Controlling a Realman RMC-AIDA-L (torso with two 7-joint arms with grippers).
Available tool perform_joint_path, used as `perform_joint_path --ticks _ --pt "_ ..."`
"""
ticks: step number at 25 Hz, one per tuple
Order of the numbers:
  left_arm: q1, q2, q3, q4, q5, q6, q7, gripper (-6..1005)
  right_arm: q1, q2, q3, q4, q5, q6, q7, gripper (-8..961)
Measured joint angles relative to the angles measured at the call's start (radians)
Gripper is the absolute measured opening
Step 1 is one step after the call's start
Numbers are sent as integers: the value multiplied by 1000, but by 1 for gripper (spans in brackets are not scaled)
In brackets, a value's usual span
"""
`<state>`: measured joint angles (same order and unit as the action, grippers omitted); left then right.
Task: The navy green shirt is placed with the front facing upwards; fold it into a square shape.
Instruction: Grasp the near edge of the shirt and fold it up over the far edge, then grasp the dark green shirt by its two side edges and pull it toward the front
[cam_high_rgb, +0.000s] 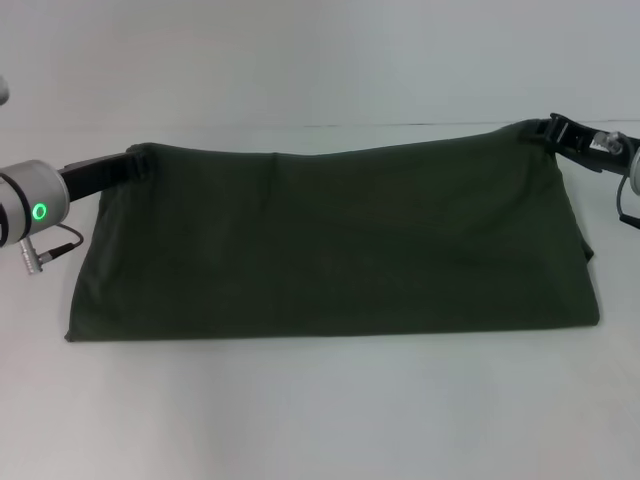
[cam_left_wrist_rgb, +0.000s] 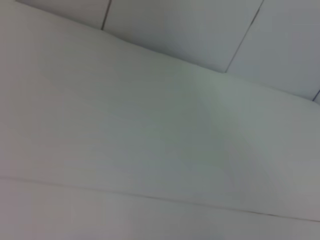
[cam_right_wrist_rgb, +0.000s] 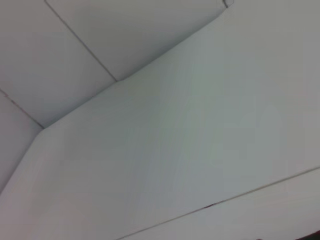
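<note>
Navy green shirt (cam_high_rgb: 330, 245) lies on the desk (cam_high_rgb: 320, 410), long axis left–right. Left claw (cam_high_rgb: 140, 160) grasps its far-left corner, right claw (cam_high_rgb: 545, 128) its far-right corner — both clenched on fabric.

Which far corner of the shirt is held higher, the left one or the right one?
The right one. The right gripper holds its corner of the navy green shirt higher in the head view than the left gripper holds its corner.
</note>
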<state>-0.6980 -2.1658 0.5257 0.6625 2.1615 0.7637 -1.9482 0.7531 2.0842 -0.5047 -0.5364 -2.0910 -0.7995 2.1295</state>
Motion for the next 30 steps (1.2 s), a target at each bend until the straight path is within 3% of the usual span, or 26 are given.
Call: perform_joint_path --ticks 10,17,21,23,25,28,30 --pt "2 -2 53 -46 -98 -126 10 123 9 2 0 61 115 91 -114 74" --pt "25 -3 54 -74 -282 -147 123 126 10 2 0 62 131 114 -162 106" --pt "29 -2 54 -96 -354 -148 185 128 2 2 0 72 177 126 -180 267" --pt "29 -2 52 -98 -362 -151 195 316 -3 2 0 73 195 127 -186 347" --pt "34 -2 49 -96 -363 -148 193 348 -12 -1 3 72 209 117 -190 596" --pt "57 5 43 -82 -369 -92 168 396 -38 -13 7 67 228 65 -184 651" --pt "84 13 43 -52 -362 -4 113 429 -63 -33 8 64 240 -7 -176 688"
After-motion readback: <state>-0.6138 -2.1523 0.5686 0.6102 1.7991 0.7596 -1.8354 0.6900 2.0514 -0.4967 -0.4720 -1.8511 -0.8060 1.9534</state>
